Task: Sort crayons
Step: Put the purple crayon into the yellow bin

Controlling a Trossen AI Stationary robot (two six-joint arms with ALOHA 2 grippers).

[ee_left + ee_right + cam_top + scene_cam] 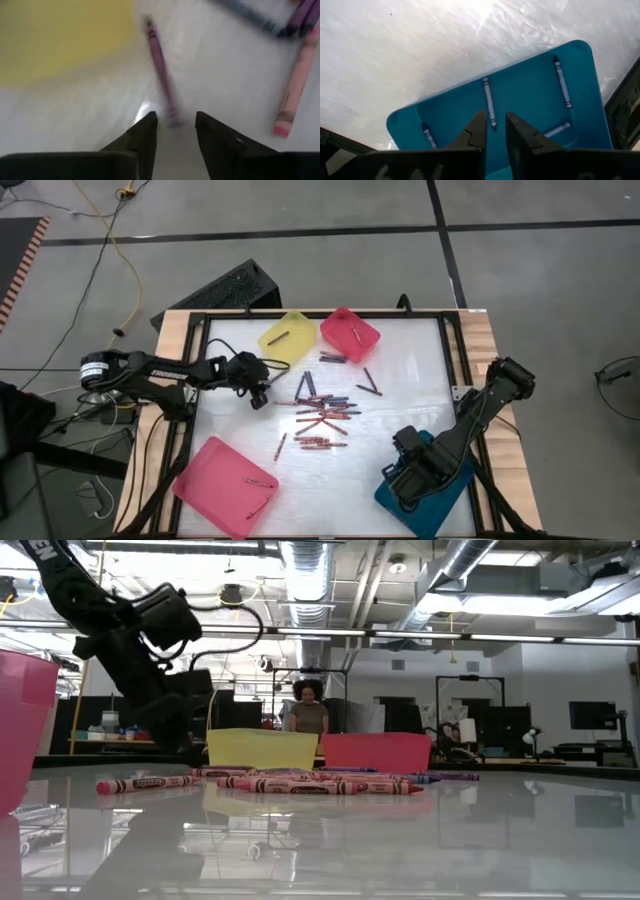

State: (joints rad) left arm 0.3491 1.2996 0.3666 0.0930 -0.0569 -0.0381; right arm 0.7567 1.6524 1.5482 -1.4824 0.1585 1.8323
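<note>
Sorting is judged partly done; a loose heap of thin wax crayons (320,415) remains mid-bench; near-left square pink tray (205,480) holds two, far yellow tray (293,327) one, far pink tray (341,325) one, near-right teal tray (530,95) four bluish; left tool (175,129) apart, straddling a purple crayon (160,65); right tool (494,131) over the teal tray, slightly apart, empty.

The glossy white tabletop (400,405) lies bare right of centre, while the scattered pile of thin wax crayons (322,412) blocks the frame's middle.
</note>
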